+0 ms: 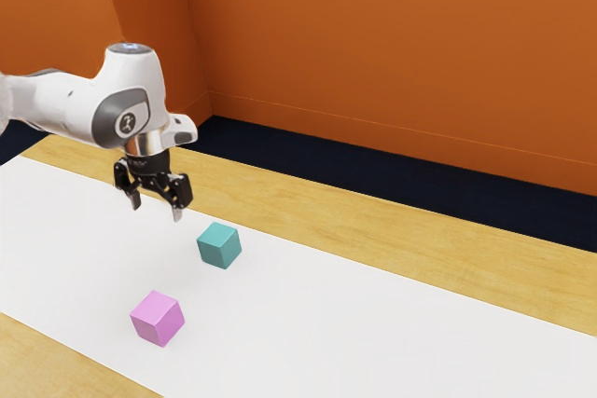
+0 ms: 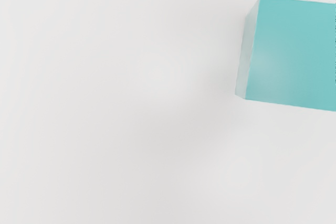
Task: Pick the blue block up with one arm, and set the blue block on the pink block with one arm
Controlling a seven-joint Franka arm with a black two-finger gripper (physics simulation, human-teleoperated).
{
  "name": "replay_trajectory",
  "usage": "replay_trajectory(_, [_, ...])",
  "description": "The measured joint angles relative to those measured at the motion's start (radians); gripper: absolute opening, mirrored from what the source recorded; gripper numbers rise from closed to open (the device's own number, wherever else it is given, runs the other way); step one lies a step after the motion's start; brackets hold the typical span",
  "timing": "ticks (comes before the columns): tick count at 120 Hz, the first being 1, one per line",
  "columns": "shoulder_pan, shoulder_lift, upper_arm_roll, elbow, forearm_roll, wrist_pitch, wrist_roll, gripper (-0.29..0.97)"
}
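Nearest the camera in the exterior view, the pink block [image 1: 157, 317] sits on the white sheet [image 1: 373, 323] that runs across the wooden desk [image 1: 420, 240]. It is close to the sheet's near edge, and nothing rests on top of it.

A little farther back and toward the exterior view's right, the blue block [image 1: 219, 245] also rests on the sheet. It is more teal than blue, stands flat on one face, and is well apart from the pink block. Nothing touches it.

Farther still, toward the exterior view's left, the tool [image 1: 157, 205] hangs in the air above the sheet. It is near the blue block but not over it. The tool is open, with its jaws apart and nothing between them. It points downward from the white arm [image 1: 89, 104], which comes in from the exterior view's left.

In the wrist view, the blue block [image 2: 291, 56] lies off to one side of the hand on the plain white sheet [image 2: 131, 129], partly cut off by the picture's edge.

Beyond the sheet is the desk's far wooden strip, then a dark floor [image 1: 420, 184] and orange walls [image 1: 392, 34].
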Motion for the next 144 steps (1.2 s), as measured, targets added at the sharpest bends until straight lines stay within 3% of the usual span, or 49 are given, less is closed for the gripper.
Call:
replay_trajectory(38, [-0.045,0.112,0.0,0.048,-0.064,0.062,0.026,0.68])
replay_trajectory(81, [-0.063,0.258,-0.003,0.153,-0.081,0.083,0.042,0.68])
replay_trajectory(144, [-0.08,0.377,0.002,0.188,-0.127,0.122,0.051,0.68])
